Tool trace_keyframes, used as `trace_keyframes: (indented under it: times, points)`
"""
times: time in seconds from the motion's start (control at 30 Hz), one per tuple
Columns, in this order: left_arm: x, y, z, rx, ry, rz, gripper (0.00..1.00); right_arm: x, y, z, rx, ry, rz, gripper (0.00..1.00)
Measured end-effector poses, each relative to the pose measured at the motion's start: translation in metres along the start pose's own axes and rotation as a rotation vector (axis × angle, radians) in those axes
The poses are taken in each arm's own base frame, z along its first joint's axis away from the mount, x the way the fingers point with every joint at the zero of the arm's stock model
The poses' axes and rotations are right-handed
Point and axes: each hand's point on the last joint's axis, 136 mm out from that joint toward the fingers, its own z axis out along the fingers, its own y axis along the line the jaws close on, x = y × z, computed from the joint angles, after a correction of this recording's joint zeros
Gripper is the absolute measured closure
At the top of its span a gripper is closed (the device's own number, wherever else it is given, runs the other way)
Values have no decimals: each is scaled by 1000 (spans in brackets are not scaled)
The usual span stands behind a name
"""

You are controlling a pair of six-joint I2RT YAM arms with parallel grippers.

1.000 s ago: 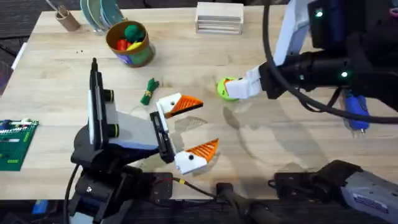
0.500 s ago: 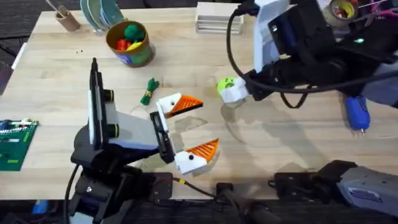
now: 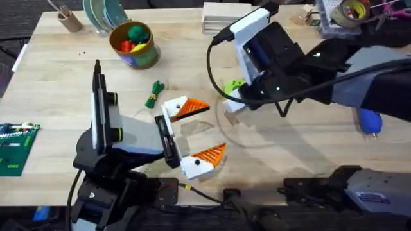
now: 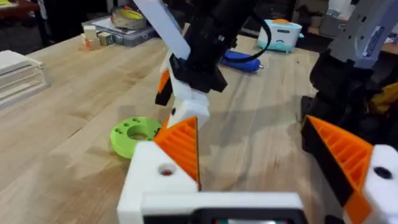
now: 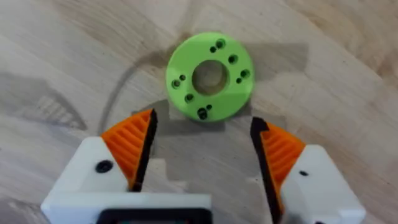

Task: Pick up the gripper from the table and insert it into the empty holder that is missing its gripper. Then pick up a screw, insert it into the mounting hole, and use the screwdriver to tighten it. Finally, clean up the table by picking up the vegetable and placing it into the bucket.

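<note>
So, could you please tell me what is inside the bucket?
The bucket holds a round green toy and red and yellow pieces beside it. Anything beneath them is hidden by those toys and the rim.

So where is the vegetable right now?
In the overhead view the vegetable lies on the table, left of centre, between the bucket and the left gripper.

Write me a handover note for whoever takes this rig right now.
Left end effector: open, holding nothing, near the middle of the table.
Right end effector: open, holding nothing, poised above the green disc.
Vegetable: lying on the table between the bucket and the left end effector.
Screwdriver: on the table's right side, partly behind the right arm.
Done: the insertion and screwing steps cannot be judged.
Left: put the vegetable into the bucket.
</note>
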Motion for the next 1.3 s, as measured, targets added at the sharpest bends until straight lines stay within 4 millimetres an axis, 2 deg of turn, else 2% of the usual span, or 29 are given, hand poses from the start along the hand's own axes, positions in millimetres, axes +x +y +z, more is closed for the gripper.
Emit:
trace_keyframes:
  times: [0.2, 0.5, 0.7, 0.87, 1.1, 1.3]
  points:
    - [0, 0, 0, 0, 0, 0, 8, -3, -4, 3, 35, -10, 26, 139]
    - [0, 0, 0, 0, 1, -1, 8, 3, -4, 15, 46, 27, 56, 251]
    - [3, -1, 0, 9, 11, -16, 8, 2, -4, 17, 47, 27, 61, 287]
    - [4, -3, 0, 15, 12, -17, 9, 8, -3, 28, 50, 62, 63, 399]
    - [4, -3, 0, 15, 12, -17, 8, 7, -3, 28, 50, 58, 62, 480]
    - [4, -3, 0, 15, 12, -17, 8, 7, -4, 28, 57, 58, 62, 627]
